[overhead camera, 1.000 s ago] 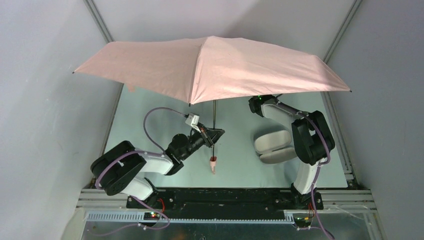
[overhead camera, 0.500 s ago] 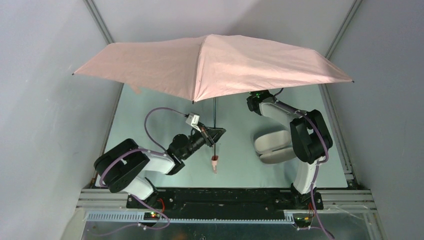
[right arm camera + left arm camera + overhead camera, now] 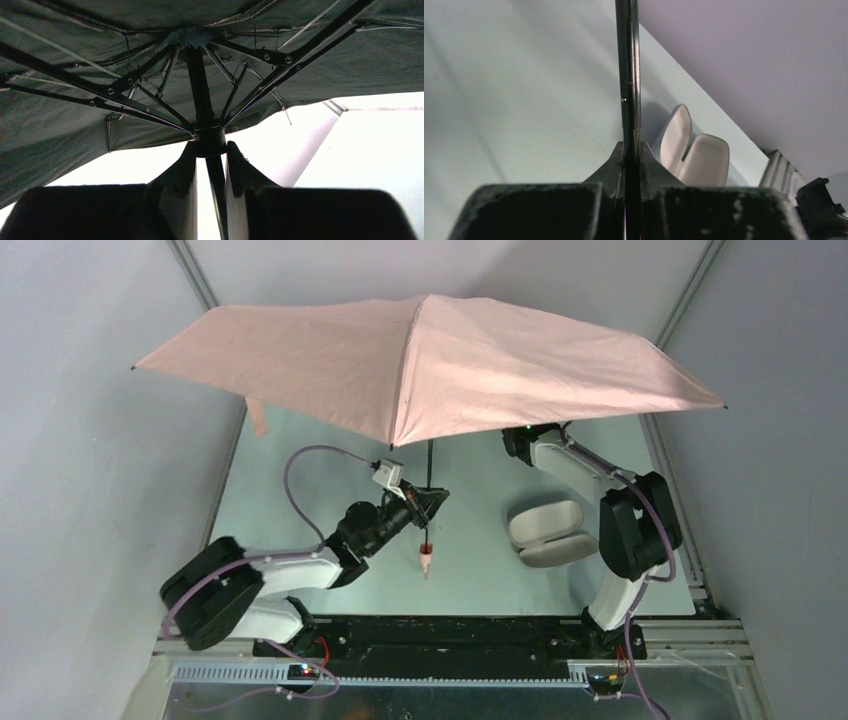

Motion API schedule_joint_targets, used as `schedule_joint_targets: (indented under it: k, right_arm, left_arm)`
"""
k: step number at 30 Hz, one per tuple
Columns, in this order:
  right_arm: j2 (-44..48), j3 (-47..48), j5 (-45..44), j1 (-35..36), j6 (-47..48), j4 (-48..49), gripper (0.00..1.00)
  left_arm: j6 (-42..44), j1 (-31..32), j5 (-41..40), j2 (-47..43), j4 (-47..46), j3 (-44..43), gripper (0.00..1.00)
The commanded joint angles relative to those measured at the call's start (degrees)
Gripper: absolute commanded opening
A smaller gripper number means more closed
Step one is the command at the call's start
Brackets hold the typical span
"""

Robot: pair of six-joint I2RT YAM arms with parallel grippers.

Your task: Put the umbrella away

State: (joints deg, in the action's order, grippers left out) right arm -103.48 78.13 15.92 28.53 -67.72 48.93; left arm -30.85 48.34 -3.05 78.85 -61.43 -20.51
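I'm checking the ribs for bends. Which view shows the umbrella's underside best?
The right wrist view: it looks up under the umbrella at its ribs and runner. The top view shows only the canopy from outside; the left wrist view shows only the shaft.
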Motion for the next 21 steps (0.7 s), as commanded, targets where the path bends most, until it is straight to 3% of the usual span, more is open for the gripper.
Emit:
schedule_joint_targets:
  k: [1, 4, 11, 18, 21]
  right_arm:
    - [8.4, 3.1, 2.2, 1.7, 3.8, -5.2, 0.0]
    - [10.7, -2.5, 3.6, 2.9, 2.9, -3.4, 0.0]
    - [14.3, -10.5, 4.2, 2.5, 1.2, -0.7, 0.0]
    - [13.7, -11.9, 7.8, 0.4, -3.5, 2.1, 0.0]
    - [14.2, -11.6, 9.2, -1.1, -2.1, -1.3, 0.0]
  left_arm:
    - [14.1, 1.3, -0.3, -10.2, 11.1, -8.2, 0.0]
    - [18.5, 1.2, -1.3, -16.0, 17.4, -10.2, 0.0]
    - [19.9, 1.2, 0.4, -20.8, 19.0, -9.8, 0.0]
    - [13.4, 1.3, 5.2, -21.3, 18.0, -9.7, 0.0]
    - [9.6, 1.5, 7.4, -21.4, 11.6, -7.1, 0.0]
